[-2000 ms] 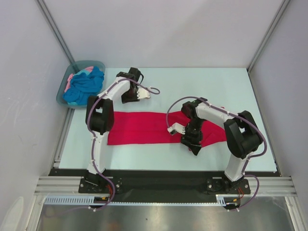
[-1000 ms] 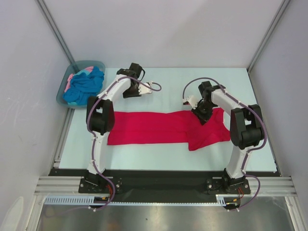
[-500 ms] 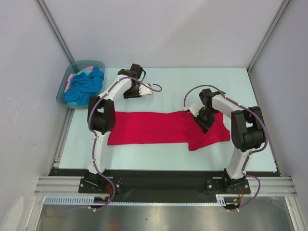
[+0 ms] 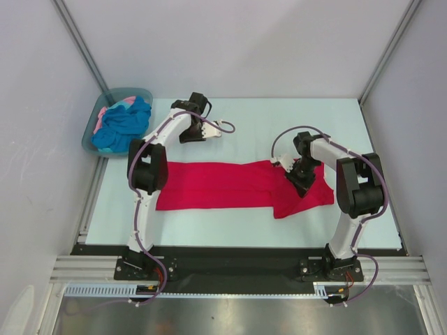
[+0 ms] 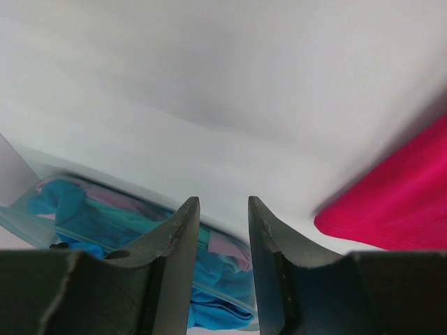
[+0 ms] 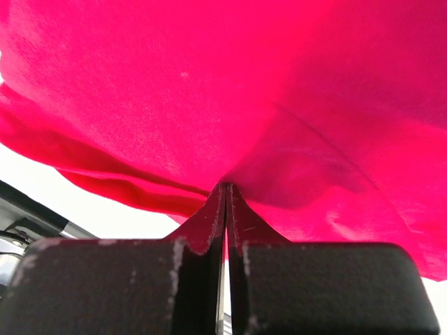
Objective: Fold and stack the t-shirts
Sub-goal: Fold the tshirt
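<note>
Inside the tub (image 4: 130,90), a turquoise t-shirt (image 4: 127,125) overlies a pink t-shirt (image 4: 103,116).

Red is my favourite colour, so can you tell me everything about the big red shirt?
The red shirt is soft crimson cloth with no print showing. It lies flat in a long band across the pale table, stretching from one arm to the other. Its right end is wider and looks doubled over, with some soft wrinkles. The right tool is shut and empty just over the cloth, nearer the near edge of that end, and the cloth lies mostly smooth under the fingertips.
</note>
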{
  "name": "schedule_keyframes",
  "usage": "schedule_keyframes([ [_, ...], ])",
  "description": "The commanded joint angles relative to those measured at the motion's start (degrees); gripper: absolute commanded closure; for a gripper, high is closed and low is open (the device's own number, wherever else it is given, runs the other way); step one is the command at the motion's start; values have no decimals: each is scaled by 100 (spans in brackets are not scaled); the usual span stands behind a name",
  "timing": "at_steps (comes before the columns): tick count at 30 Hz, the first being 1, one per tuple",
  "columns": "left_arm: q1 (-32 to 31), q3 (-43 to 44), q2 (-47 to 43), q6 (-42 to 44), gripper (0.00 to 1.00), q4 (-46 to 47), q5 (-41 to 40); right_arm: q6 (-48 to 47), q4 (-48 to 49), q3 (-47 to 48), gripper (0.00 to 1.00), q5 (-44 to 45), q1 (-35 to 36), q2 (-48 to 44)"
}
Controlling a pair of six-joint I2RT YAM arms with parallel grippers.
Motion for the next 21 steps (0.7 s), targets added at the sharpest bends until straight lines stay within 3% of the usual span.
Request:
schedule_keyframes([
  [1,-33,288,34,110,60,-37,1,1,-248,-78,100,85,-56,-144],
  [16,-42,305,43,84,60,-28,71,-359,-1251,-622,100,102,-65,-681],
  [21,-42,209,-10,13,61,-28,80,-78,-1075,-114,100,-46,-48,-733],
])
